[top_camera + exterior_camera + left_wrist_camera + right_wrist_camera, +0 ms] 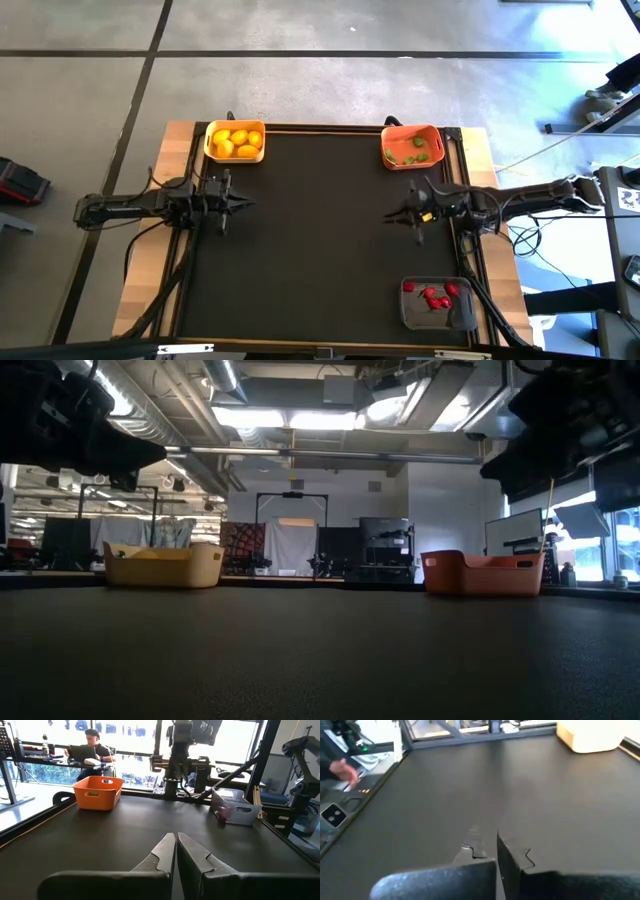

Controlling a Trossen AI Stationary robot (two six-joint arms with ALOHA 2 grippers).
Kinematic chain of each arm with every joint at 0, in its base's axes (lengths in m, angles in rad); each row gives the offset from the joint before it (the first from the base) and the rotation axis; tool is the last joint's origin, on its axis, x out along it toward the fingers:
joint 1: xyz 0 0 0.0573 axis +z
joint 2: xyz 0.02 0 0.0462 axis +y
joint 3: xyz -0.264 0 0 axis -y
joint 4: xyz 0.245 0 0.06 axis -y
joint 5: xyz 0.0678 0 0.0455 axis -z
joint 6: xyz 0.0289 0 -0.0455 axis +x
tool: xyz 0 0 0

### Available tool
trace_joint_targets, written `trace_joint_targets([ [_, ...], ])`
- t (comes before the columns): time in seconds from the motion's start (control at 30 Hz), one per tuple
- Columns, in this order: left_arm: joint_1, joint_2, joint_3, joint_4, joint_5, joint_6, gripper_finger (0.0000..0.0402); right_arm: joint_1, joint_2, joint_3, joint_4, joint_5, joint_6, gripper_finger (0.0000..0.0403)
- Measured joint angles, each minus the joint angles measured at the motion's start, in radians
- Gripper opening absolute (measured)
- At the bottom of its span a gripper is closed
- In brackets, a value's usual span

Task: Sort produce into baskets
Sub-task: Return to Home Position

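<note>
- The left gripper (243, 203) is clenched on nothing, its fingers pressed tip to tip. It hovers over the left side of the black table mat (320, 250).
- The right gripper (393, 215) is likewise closed and empty. It points towards the left one from the mat's right side, well apart from it.
- The yellow-orange rectangular plastic basket (209, 141) sits at the mat's upper-left corner in the high view and holds the yellow lemon-like toy ovals (237, 142).
- The orange-red rectangular plastic basket (412, 128), at the upper-right corner, holds the small green toy pieces (415, 157).
- The dark grey translucent basket (440, 320), at the lower right, holds the small red toy pieces (432, 296).
- No loose produce shows on the mat, so the sorting looks finished. Judging by that, only parking the arms is left.
</note>
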Motion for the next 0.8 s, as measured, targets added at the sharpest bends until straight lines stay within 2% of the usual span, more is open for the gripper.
trace_joint_targets([
  [0.3, 0.000, 0.000, 0.000, 0.000, -0.001, -0.008, 0.0008, -0.075, -0.198, -0.121, -0.005, -0.015, 0.011, 0.0003],
  [0.8, 0.000, 0.000, 0.000, 0.000, -0.001, -0.004, 0.0013, -0.073, -0.597, -0.264, -0.009, 0.038, 0.020, 0.0002],
])
